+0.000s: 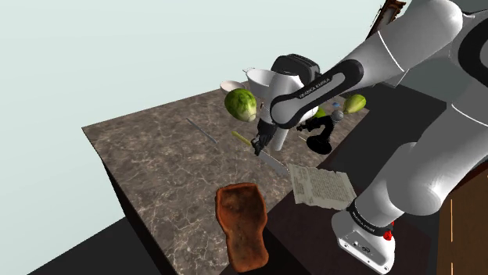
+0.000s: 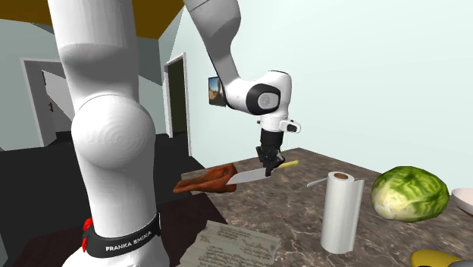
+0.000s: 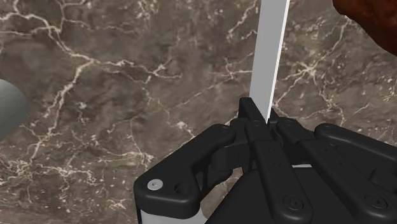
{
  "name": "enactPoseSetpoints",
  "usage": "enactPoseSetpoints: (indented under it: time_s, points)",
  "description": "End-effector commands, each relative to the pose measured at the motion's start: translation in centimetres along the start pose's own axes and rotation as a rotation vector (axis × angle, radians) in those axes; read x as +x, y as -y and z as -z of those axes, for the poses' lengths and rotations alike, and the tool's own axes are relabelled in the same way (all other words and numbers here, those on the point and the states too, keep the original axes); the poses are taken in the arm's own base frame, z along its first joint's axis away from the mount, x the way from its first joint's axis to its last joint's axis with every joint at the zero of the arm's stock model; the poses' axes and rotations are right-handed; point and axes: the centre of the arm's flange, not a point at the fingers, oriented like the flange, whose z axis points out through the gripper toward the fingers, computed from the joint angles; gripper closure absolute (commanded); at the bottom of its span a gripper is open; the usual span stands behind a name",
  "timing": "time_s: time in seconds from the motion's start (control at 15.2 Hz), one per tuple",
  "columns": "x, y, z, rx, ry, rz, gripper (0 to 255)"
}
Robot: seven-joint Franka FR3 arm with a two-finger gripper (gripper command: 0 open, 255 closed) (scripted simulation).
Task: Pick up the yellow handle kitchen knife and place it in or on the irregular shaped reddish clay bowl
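Second exterior view: reddish bowl (image 2: 206, 179) on the left, and the knife (image 2: 246, 176) points its blade straight at it, tip near the rim; gripper (image 2: 267, 165) pinches the knife near its yellow handle, seemingly clear of the counter (image 2: 296, 208), so the bowl lies blade-ward

A domestic kitchen is being suggested. A dark marbled countertop (image 1: 156, 156) is being used as the work surface, and on it a green cabbage (image 2: 410, 193), a paper towel roll (image 2: 339, 212) and a white bowl (image 2: 464, 201) are being kept. Beyond it, pale walls, a doorway (image 2: 176, 95) and a hung picture (image 2: 214, 89) are being shown.
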Motion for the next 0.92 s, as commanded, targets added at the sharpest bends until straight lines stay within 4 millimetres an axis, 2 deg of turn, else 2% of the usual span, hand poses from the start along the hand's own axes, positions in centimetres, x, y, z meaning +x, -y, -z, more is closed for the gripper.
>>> enactPoseSetpoints:
  time_s: [0.0,0.59,0.86]
  points:
    - [-0.1,0.0,1.2,0.000,0.001,0.000,255]
    - [-0.2,0.5,5.7,0.000,0.001,0.000,255]
    - [-2.9,5.0,5.3,0.000,0.001,0.000,255]
